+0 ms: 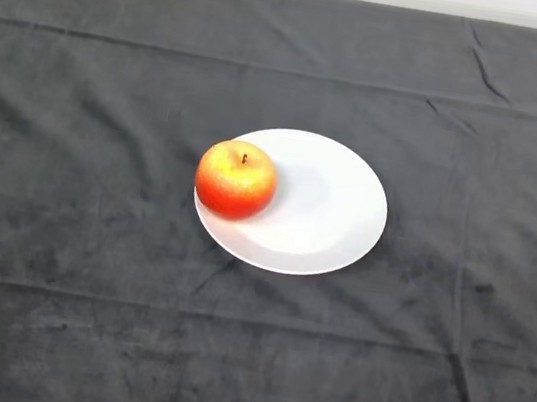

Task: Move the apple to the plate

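A red and yellow apple (236, 180) stands upright, stem up, on the left part of a round white plate (332, 216). It rests over the plate's left rim. The plate lies on the dark cloth near the middle of the table.
The dark cloth (62, 231) covers the whole table, with creases and folds running across it. The table's far edge meets a pale wall at the top of the view.
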`<state>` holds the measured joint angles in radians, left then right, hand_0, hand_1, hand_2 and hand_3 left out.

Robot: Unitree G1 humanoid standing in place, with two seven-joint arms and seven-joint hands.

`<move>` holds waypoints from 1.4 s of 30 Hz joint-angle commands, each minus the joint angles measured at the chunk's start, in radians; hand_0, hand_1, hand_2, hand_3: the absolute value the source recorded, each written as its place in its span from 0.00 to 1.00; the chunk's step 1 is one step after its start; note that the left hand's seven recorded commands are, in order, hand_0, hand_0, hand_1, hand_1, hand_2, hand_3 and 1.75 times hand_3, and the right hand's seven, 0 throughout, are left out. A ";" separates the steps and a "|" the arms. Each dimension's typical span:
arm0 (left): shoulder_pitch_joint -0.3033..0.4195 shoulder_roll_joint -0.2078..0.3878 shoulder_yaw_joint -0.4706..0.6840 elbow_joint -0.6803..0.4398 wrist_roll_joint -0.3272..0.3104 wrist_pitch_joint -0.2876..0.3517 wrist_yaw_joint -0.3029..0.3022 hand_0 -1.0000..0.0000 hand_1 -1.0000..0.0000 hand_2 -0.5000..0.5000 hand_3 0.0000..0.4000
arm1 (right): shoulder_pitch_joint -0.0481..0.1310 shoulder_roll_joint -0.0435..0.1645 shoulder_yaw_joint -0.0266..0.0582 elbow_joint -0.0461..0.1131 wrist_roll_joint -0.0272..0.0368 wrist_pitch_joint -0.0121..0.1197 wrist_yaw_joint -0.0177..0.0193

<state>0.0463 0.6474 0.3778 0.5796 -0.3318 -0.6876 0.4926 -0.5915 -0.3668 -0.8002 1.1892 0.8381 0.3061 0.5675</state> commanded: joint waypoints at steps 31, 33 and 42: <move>-0.106 -0.027 0.143 0.126 0.043 -0.054 -0.064 1.00 1.00 0.50 0.00 | 0.004 -0.024 -0.0169 0.008 -0.0029 -0.007 -0.0041; -0.108 -0.029 0.146 0.126 0.048 -0.054 -0.065 1.00 1.00 0.50 0.00 | 0.004 -0.024 -0.0169 0.008 -0.0029 -0.007 -0.0040; -0.115 -0.037 0.160 0.130 0.059 -0.052 -0.080 1.00 1.00 0.50 0.00 | 0.003 -0.024 -0.0170 0.008 -0.0030 -0.007 -0.0037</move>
<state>-0.0272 0.6273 0.4906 0.6733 -0.2877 -0.7194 0.4196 -0.5916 -0.3666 -0.8004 1.1892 0.8381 0.3061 0.5674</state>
